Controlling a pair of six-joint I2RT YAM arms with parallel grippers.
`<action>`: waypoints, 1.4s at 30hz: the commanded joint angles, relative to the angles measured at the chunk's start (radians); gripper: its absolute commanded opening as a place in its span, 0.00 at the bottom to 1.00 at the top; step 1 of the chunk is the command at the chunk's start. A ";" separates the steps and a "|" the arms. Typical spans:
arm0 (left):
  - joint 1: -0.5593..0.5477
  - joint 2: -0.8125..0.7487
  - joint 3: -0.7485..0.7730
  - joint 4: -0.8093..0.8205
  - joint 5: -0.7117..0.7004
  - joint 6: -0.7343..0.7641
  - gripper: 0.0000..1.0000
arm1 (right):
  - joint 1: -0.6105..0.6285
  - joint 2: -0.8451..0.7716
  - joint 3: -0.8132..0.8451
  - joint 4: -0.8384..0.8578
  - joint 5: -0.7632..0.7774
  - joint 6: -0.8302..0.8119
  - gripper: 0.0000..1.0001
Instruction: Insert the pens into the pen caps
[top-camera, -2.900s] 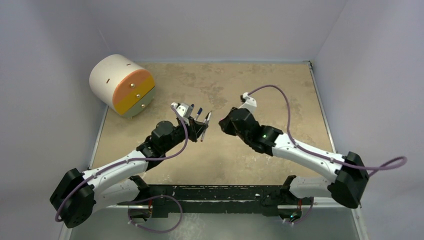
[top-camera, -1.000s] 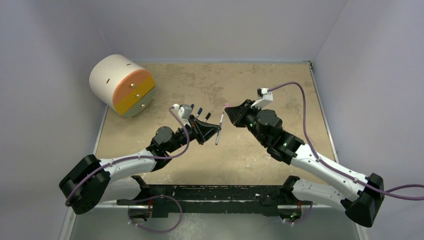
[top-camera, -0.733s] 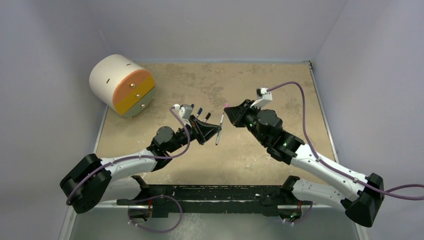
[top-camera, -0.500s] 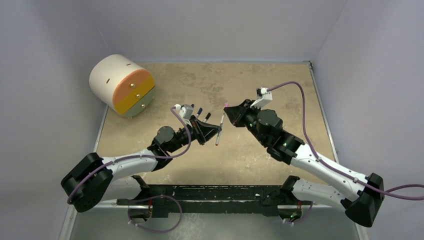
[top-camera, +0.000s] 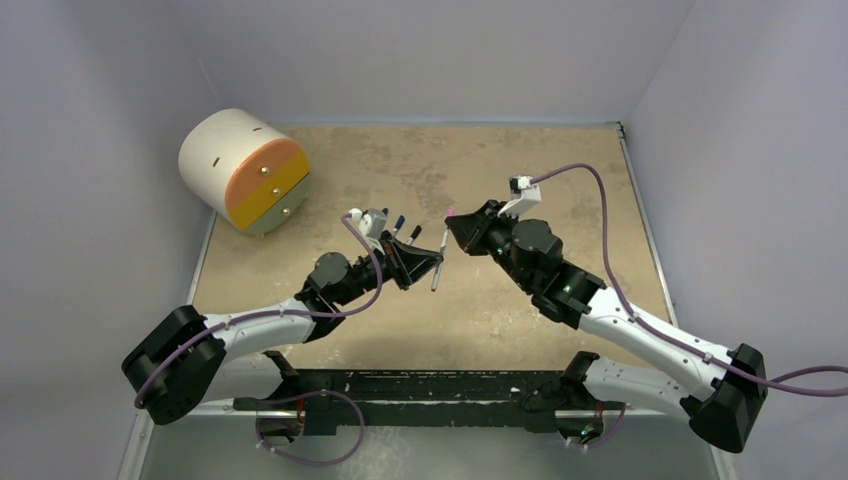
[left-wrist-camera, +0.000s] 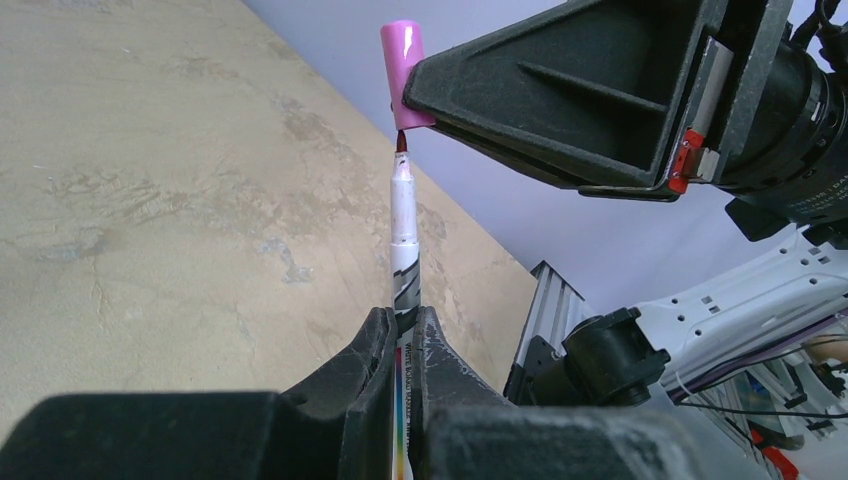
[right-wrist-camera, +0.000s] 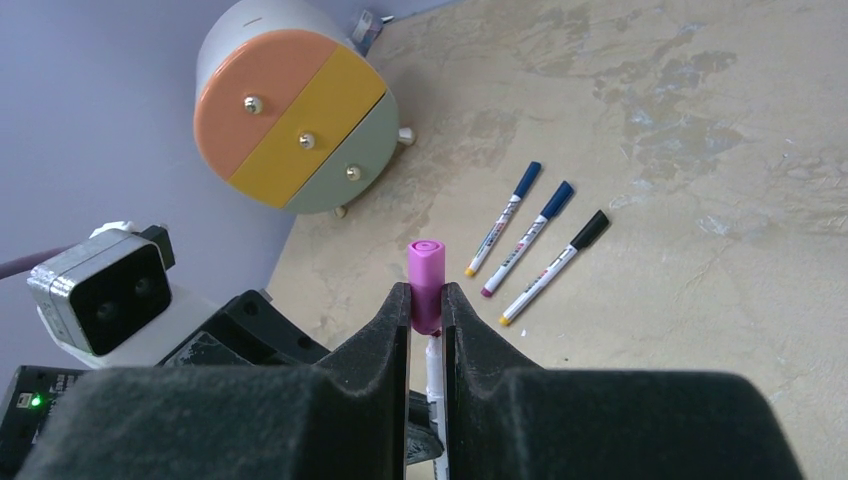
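Note:
My left gripper is shut on a white pen with a dark red tip, held above the table. My right gripper is shut on the pink cap. In the left wrist view the pen's tip just touches the open underside of the pink cap. In the top view the pen and the cap meet between the two grippers, left and right. Three capped pens lie on the table: two with blue caps and one with a black cap.
A white drum-shaped drawer unit with orange, yellow and pale green fronts stands at the far left of the table. It also shows in the right wrist view. Purple cables run along both arms. A black rail lies at the near edge.
Since 2.9 s ago both grippers rose and swung toward each other. In the last second the right gripper edged the pink cap slightly left, onto the pen's tip; the left arm barely moved.

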 joint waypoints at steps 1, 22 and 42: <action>-0.006 -0.024 0.030 0.065 0.004 -0.006 0.00 | -0.001 0.005 -0.001 0.052 -0.011 -0.021 0.00; -0.006 -0.025 0.032 0.059 -0.041 -0.001 0.00 | -0.001 0.007 -0.018 0.058 -0.030 -0.032 0.00; -0.004 0.060 0.099 -0.011 -0.112 0.020 0.00 | -0.001 0.022 -0.088 0.082 -0.042 -0.010 0.00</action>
